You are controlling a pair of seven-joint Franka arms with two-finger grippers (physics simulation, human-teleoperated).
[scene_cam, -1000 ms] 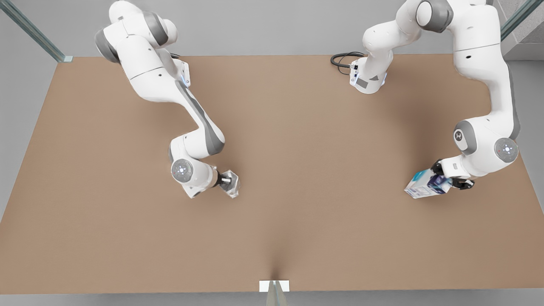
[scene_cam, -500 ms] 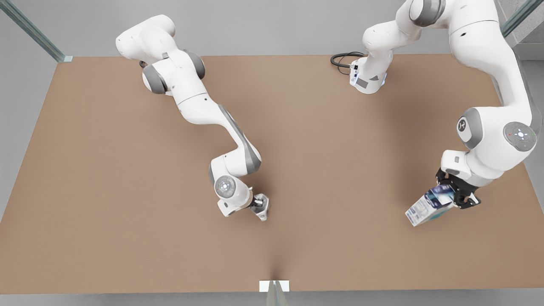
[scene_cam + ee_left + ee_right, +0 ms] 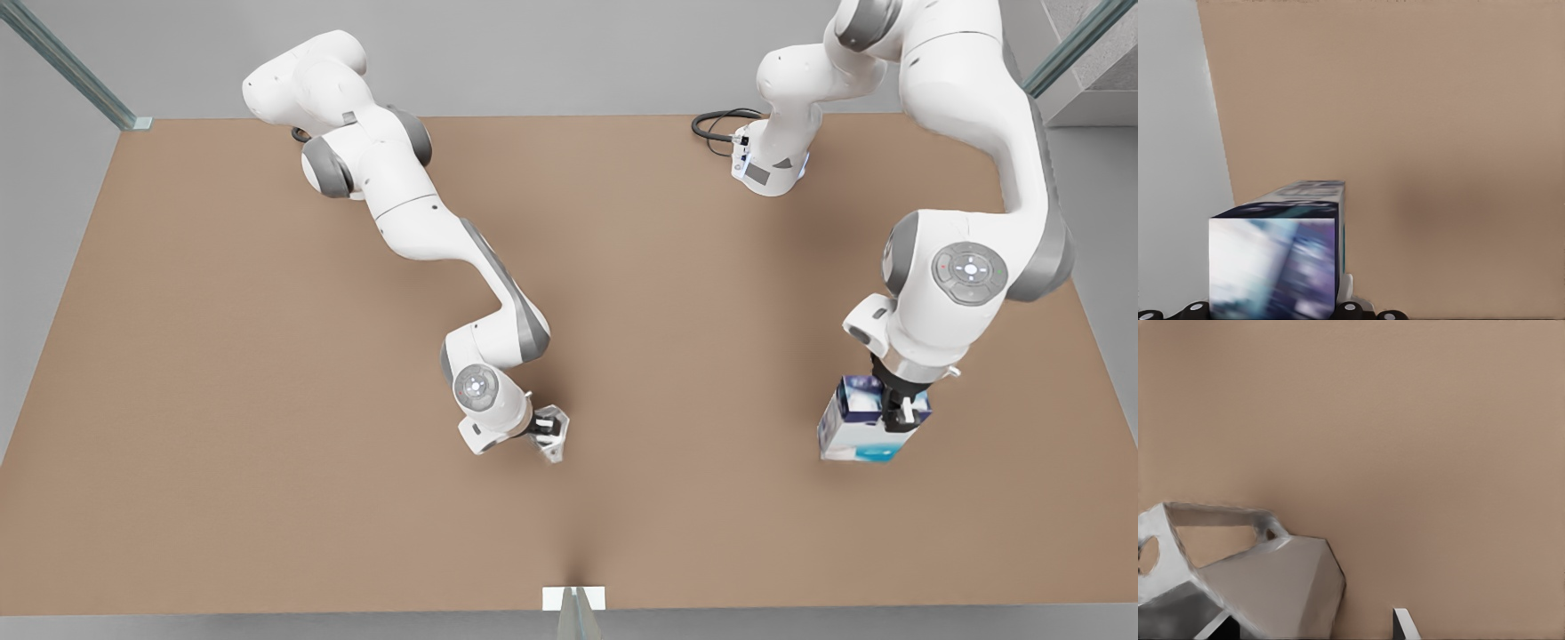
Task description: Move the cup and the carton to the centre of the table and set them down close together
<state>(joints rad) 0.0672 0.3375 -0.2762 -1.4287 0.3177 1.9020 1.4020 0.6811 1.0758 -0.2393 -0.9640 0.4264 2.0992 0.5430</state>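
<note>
The silvery faceted cup (image 3: 553, 434) stands on the light-brown table (image 3: 267, 400) near its middle, slightly toward the front edge. My right gripper (image 3: 540, 427) is open at the cup; the right wrist view shows the cup (image 3: 1265, 587) with its handle close below the camera. The white carton (image 3: 855, 433) with dark blue and teal print is at the front view's right. My left gripper (image 3: 898, 414) is shut on it from above. Close under the left wrist camera I see the carton (image 3: 1275, 263) with the table's edge beside it.
A black cable (image 3: 718, 124) loops beside an arm base (image 3: 769, 169) at the table's back edge. A small white marker (image 3: 573, 597) sits at the middle of the front edge. Metal frame posts (image 3: 71, 67) stand at the back corners.
My right gripper carried the cup from the front view's left toward the middle, then nearly stopped. My left gripper turned the carton more upright and shifted it slightly toward the centre.
</note>
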